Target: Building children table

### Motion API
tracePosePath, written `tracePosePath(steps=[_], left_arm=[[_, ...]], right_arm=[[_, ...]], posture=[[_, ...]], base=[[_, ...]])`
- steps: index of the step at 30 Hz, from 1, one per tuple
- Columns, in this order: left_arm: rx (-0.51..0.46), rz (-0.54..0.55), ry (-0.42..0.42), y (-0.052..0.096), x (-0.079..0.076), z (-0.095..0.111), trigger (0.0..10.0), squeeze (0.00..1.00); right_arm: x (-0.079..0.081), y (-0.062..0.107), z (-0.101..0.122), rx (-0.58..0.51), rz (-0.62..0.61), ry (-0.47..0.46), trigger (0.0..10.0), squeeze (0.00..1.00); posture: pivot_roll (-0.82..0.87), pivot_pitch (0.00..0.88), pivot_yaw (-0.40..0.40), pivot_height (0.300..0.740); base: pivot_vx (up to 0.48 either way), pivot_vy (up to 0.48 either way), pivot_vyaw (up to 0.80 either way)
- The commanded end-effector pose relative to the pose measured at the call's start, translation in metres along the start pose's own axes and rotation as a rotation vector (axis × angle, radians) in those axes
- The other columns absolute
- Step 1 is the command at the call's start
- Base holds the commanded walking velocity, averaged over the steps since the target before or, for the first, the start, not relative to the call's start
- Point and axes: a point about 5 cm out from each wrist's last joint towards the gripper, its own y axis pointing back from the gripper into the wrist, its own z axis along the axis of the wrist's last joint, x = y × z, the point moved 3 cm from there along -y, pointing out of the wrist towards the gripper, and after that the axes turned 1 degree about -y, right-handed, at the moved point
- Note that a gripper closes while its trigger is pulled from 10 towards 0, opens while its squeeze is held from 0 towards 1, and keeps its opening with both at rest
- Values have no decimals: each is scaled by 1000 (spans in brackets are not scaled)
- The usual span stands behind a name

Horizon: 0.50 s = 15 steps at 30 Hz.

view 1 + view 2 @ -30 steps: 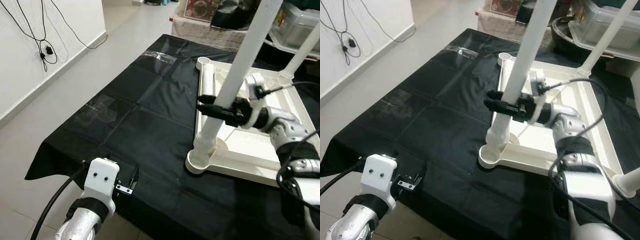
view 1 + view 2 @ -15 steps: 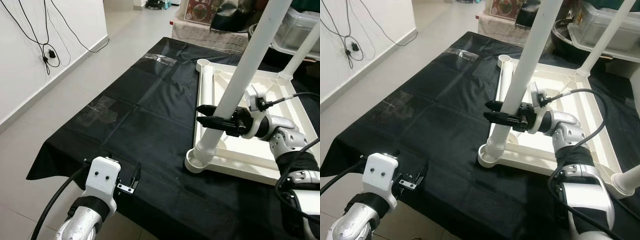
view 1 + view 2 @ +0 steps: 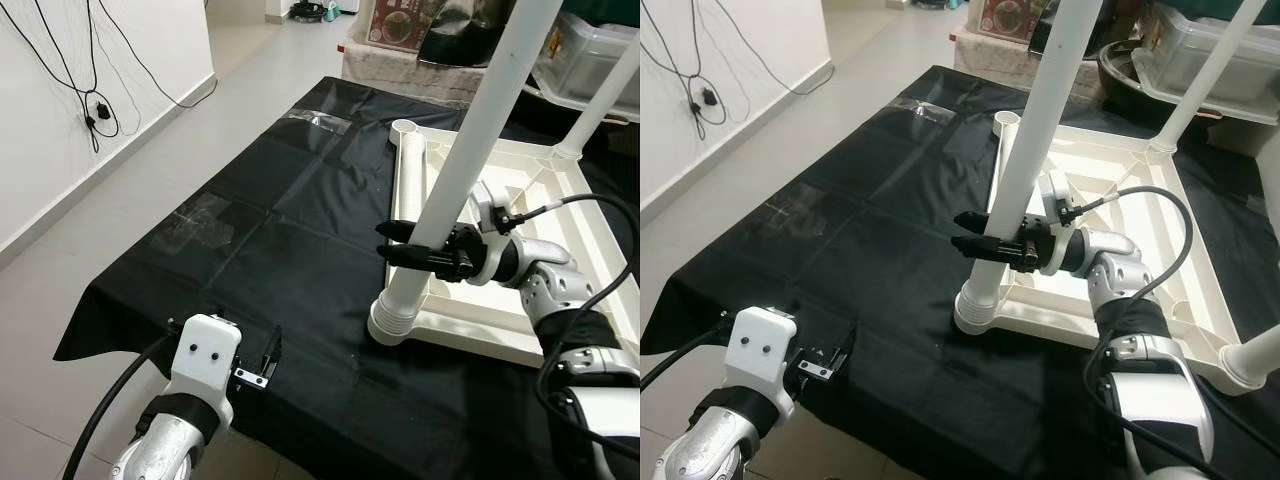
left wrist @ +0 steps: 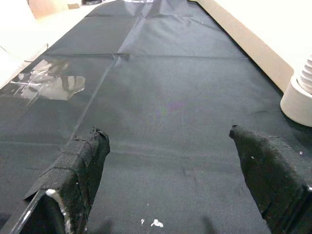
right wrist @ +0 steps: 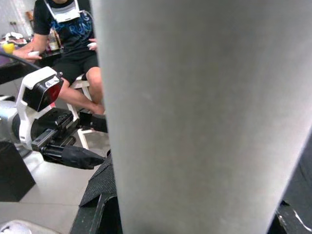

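Right gripper clamped on white table leg, standing tilted in near-left socket of upturned tabletop. Probably light, stiff, smooth plastic; best held low. Left gripper spread, idle.

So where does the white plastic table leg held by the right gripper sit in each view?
Left eye view: white plastic table leg rises right of centre from the tabletop's near corner socket.
Right eye view: at centre.
Left wrist view: just its ribbed base at one edge.
Right wrist view: close up, very large.
Shared landmark: black cloth.
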Motion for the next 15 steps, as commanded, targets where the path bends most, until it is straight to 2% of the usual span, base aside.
tracePosePath(steps=[1,5,10,15], left_arm=[[16,-3,-2,3,0,-2,10000,0],[15,-3,-2,3,0,-2,10000,0],[10,-4,-2,1,-1,-1,10000,0],[8,-5,-3,1,-1,-1,10000,0]], right_arm=[[5,-5,-32,100,-10,-50,10000,0],[6,-7,-36,116,-13,-36,10000,0],[19,-13,-53,223,36,22,10000,0],[22,-16,-55,227,51,27,10000,0]], posture=[[271,166,-87,740],[270,166,-88,740],[264,166,-85,740],[262,164,-86,740]], base=[[0,0,0],[0,0,0],[0,0,0],[0,0,0]])
